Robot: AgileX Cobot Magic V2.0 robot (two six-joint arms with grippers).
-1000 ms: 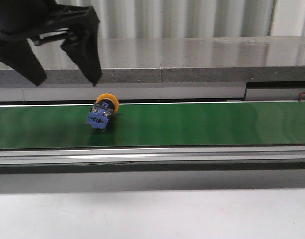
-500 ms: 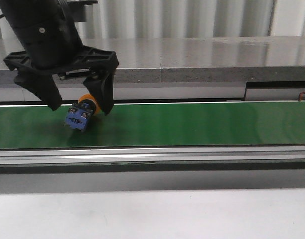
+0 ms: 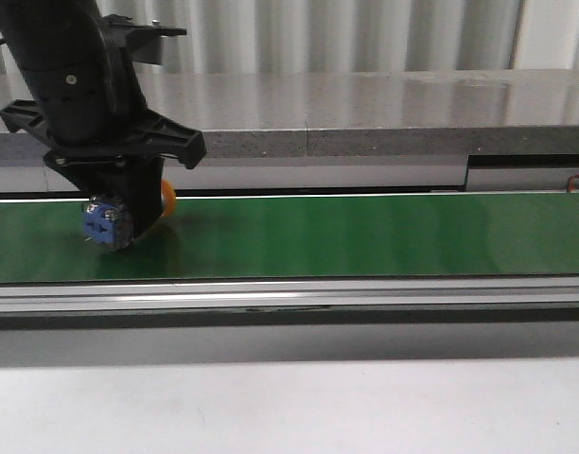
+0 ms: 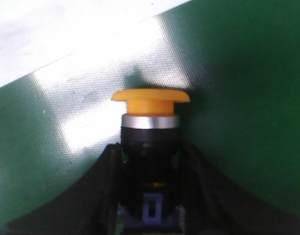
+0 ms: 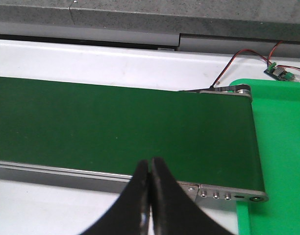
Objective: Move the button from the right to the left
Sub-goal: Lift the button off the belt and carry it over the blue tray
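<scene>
The button [image 3: 108, 223] lies on its side on the green conveyor belt [image 3: 365, 236], at the left part of the front view. Its blue body faces the camera and a sliver of its orange cap [image 3: 168, 200] shows behind. My left gripper [image 3: 129, 219] has come down over it and is shut on it. In the left wrist view the black fingers [image 4: 108, 169] press both sides of the button's dark barrel [image 4: 151, 147], with the yellow-orange cap [image 4: 151, 98] sticking out beyond the tips. My right gripper [image 5: 150, 171] is shut and empty, above the belt's [image 5: 115, 127] near edge.
A grey stone ledge [image 3: 365, 113] runs behind the belt and a metal rail [image 3: 365, 295] along its front. In the right wrist view the belt ends at a roller [image 5: 240, 90], beside a green tray [image 5: 282, 147], red and black wires and a small circuit board [image 5: 280, 72].
The button travelled left along the belt. My left gripper came down from above, straddled it while open, and is now shut on it.
</scene>
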